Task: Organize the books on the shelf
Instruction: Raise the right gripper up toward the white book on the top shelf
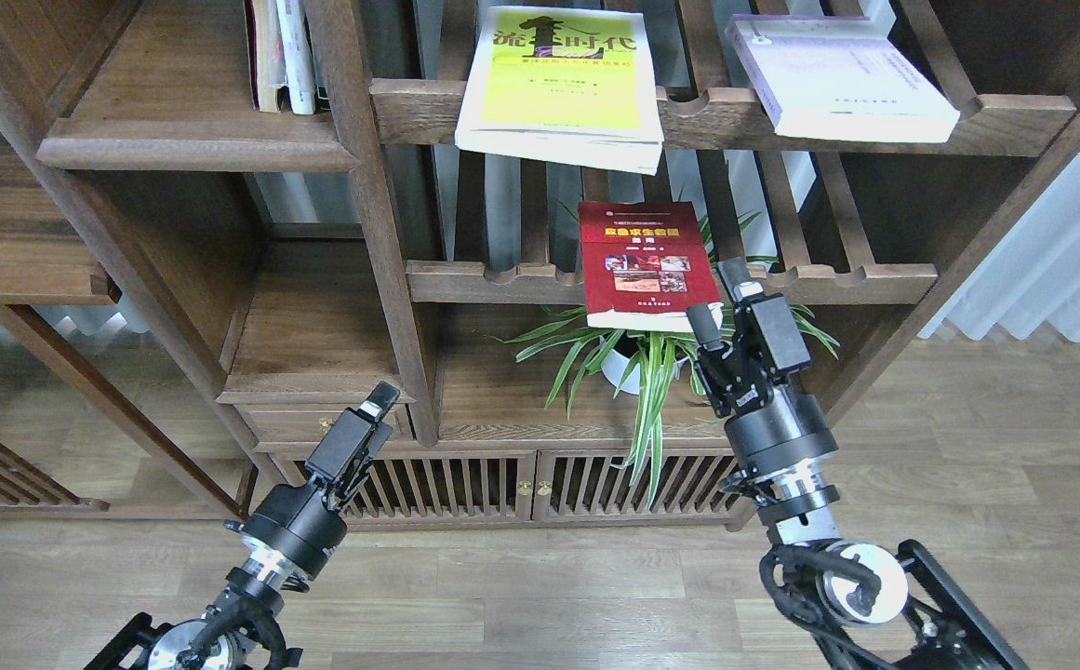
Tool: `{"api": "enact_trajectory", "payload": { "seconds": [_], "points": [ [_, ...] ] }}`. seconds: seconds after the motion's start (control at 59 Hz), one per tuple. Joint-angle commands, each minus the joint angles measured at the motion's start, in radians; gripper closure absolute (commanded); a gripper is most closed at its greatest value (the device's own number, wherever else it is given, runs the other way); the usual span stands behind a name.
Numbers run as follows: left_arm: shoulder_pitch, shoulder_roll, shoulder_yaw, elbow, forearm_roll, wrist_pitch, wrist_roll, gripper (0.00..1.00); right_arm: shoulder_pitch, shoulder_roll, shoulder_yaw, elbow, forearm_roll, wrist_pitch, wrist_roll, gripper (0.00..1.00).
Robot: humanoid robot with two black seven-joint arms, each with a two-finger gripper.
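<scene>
Right gripper (719, 296) spread open at the dark red book's (646, 263) lower right corner, which overhangs the slatted rack's front rail (493, 281). Left gripper (381, 400) low by the cabinet, jaw state unclear. Yellow-green book (560, 79) reading "时代" and lavender book (837, 74) overhanging the upper rail.
</scene>
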Motion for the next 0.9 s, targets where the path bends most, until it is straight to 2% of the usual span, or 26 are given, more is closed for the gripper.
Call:
{"api": "enact_trajectory", "payload": {
  "seconds": [0.0, 0.424, 0.746, 0.881],
  "points": [
    [-0.006, 0.0, 0.0, 0.004, 0.0, 0.0, 0.0, 0.0, 0.008, -0.036, 0.01, 0.021, 0.034, -0.012, -0.001, 0.03],
    [-0.006, 0.0, 0.0, 0.005, 0.0, 0.0, 0.0, 0.0, 0.03, -0.061, 0.014, 0.095, 0.059, -0.016, 0.002, 0.02],
    [-0.011, 0.0, 0.002, 0.008, 0.0, 0.0, 0.0, 0.0, 0.123, -0.067, 0.091, 0.089, 0.077, -0.162, 0.002, 0.01],
    [-0.009, 0.0, 0.002, 0.008, 0.0, 0.0, 0.0, 0.0, 0.145, -0.07, 0.12, 0.089, 0.081, -0.188, 0.0, 0.01]
  ]
}}
